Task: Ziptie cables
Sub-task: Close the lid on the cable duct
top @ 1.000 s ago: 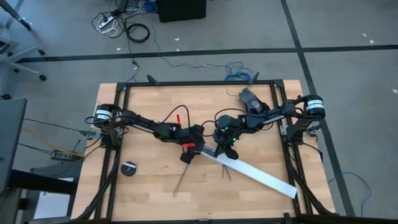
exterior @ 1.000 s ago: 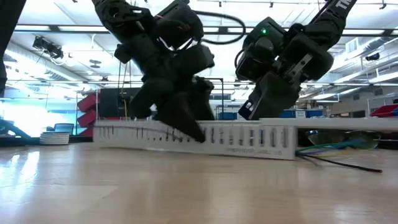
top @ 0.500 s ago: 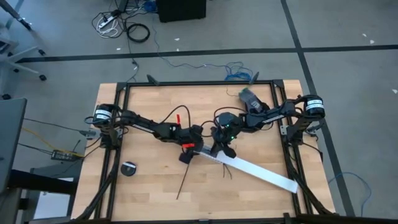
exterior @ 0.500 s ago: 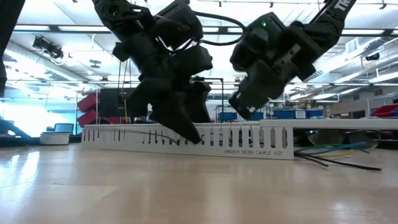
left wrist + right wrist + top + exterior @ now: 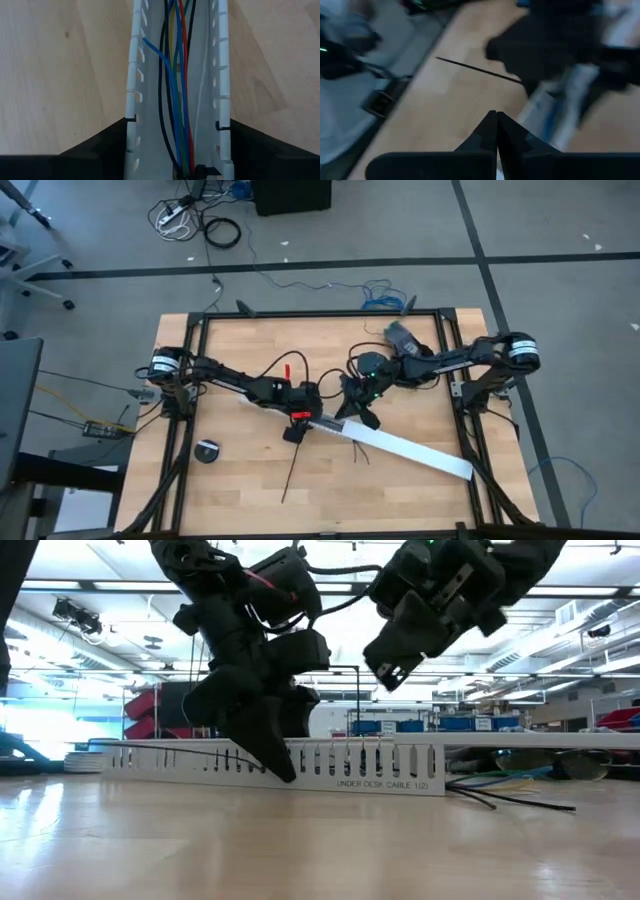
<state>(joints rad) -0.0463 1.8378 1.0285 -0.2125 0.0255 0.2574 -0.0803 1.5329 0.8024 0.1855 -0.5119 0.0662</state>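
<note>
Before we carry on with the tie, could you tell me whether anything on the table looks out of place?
One blue wire of the coloured cables kinks sideways against the slotted wall of the long white plastic channel instead of running with the bundle. The thin black ziptie lies loose on the wooden table, outside the channel.

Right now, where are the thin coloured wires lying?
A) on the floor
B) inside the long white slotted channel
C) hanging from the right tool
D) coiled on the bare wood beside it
B: the left wrist view shows the cables running lengthwise between the slotted walls of the white channel.
</note>
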